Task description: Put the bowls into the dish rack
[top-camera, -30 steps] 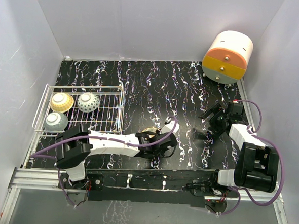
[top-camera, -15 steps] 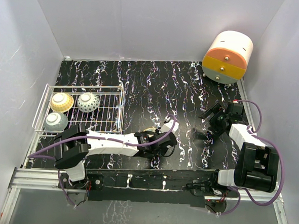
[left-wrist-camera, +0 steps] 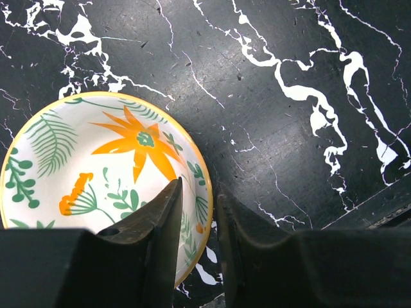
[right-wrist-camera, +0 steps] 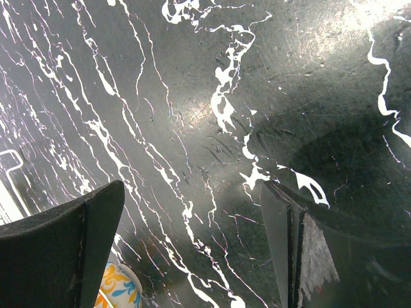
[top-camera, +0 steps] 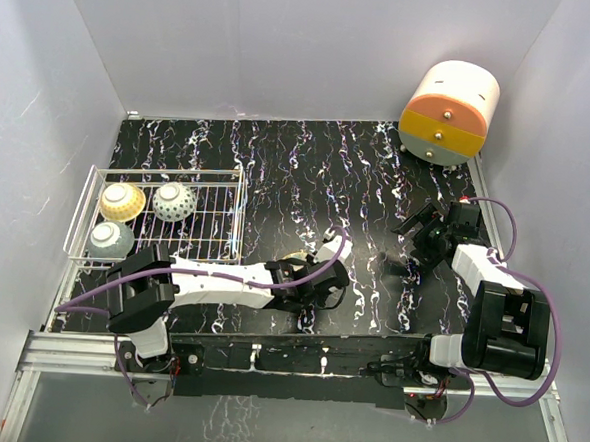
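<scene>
**Three bowls racked, the fourth under the left tool**

Near the front of the bench, the left tool straddles the rim of the floral bowl, one finger inside and one outside, narrowly parted. I cannot tell whether it pinches the rim. The right tool hangs wide open over the bench, holding nothing. Farther back on the left, the dish rack holds the grey bowl, the cream-yellow bowl and the blue-white bowl. As I judge it, only carrying the floral bowl across into the rack is left.

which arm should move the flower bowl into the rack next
Left. The left pincer straddles the flower bowl at its rim, and the rack sits on that side of the table. The right pincer hangs open, farther from both.
</scene>
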Controlling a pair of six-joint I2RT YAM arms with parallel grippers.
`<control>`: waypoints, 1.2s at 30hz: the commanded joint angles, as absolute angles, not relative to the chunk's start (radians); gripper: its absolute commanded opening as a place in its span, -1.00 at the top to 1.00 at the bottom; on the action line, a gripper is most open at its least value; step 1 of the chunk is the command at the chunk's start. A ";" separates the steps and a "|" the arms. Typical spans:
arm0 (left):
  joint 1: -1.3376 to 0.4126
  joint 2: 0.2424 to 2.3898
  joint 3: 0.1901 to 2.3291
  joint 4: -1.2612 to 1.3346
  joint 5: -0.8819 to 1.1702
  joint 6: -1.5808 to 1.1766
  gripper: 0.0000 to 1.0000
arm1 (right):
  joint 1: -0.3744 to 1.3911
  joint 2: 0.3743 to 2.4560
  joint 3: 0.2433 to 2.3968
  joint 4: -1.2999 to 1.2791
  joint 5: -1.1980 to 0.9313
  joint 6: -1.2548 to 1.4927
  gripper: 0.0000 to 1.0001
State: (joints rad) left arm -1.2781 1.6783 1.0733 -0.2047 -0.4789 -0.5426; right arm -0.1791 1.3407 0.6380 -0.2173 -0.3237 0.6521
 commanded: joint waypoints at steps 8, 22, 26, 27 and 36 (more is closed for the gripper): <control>-1.277 1.659 1.066 -0.237 -0.530 -0.553 1.00 | -0.183 1.313 0.629 -0.195 -0.314 0.632 -0.80; -1.284 1.531 1.064 -0.205 -0.515 -0.550 1.00 | -0.183 1.316 0.631 -0.197 -0.307 0.629 -0.80; -1.285 1.513 1.072 -0.212 -0.535 -0.547 1.00 | -0.183 1.321 0.630 -0.193 -0.308 0.629 -0.80; -1.285 1.512 1.078 -0.216 -0.539 -0.543 1.00 | -0.183 1.323 0.632 -0.193 -0.309 0.629 -0.80; -1.286 1.495 1.110 -0.243 -0.587 -0.522 1.00 | -0.183 1.327 0.630 -0.193 -0.310 0.630 -0.80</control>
State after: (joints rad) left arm -1.2831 1.5616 1.0679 -0.2298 -0.5270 -0.5365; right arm -0.1791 1.3407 0.6376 -0.2203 -0.3164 0.6476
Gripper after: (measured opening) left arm 0.060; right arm 0.900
